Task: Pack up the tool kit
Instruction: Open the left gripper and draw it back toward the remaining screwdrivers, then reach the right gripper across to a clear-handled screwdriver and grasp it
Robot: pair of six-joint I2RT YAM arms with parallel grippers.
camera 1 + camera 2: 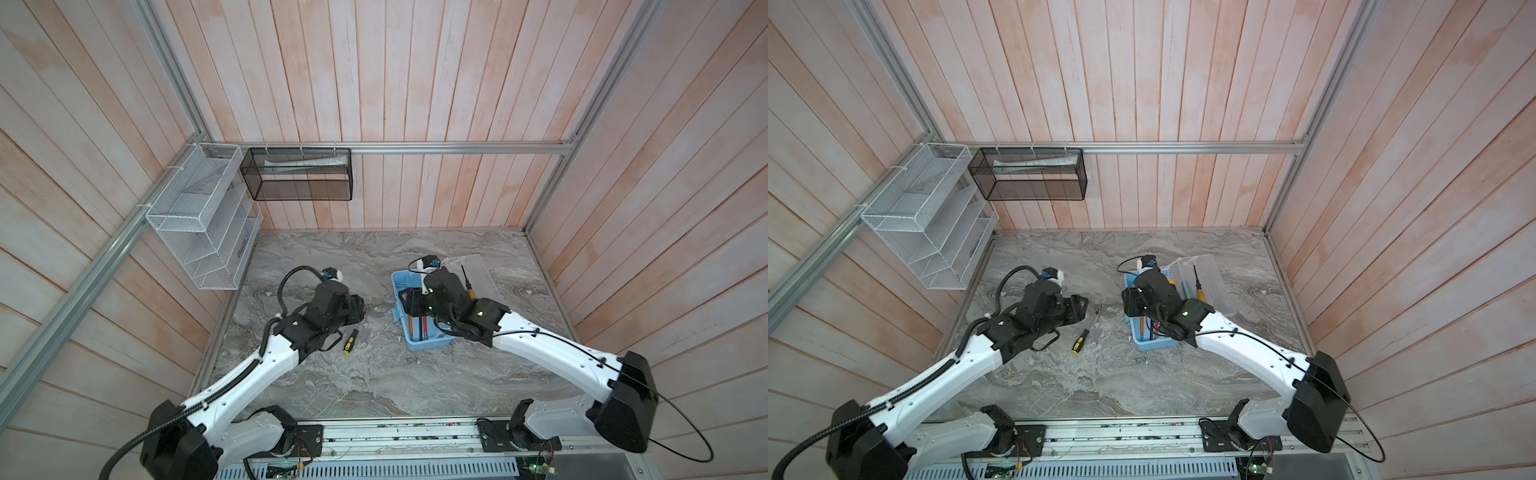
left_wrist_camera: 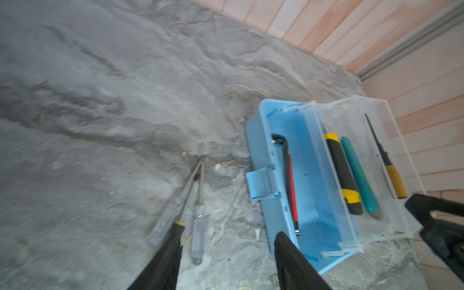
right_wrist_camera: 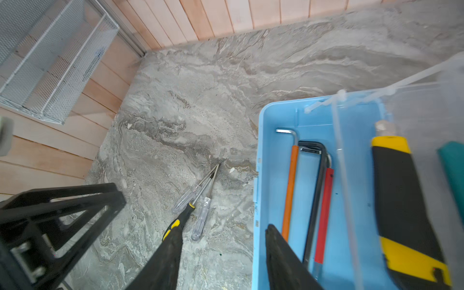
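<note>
The tool kit [image 2: 310, 153] is lying open on the table [image 1: 374, 374] — light, stiff, slick plastic, probably best taken by the wall beside its latch [image 2: 261, 184]. The right gripper [image 3: 223, 228] is hovering unclenched astride that wall; the left gripper [image 2: 229, 229] is gaping empty near the latch, where loose screwdrivers [image 3: 204, 208] are lying.

Left arm [image 1: 257, 365] and right arm [image 1: 552, 345]: white shell links with small dark screw holes, boxy black joint housings, black wrists. Ribbed black conduit [image 1: 137, 436] along the left arm, thin black cable [image 1: 685, 417] looping off the right arm. Blue-and-white wrist camera [image 1: 330, 273] on each arm. Left gripper [image 2: 229, 228] fingers [image 2: 163, 258] black, tapered.
</note>
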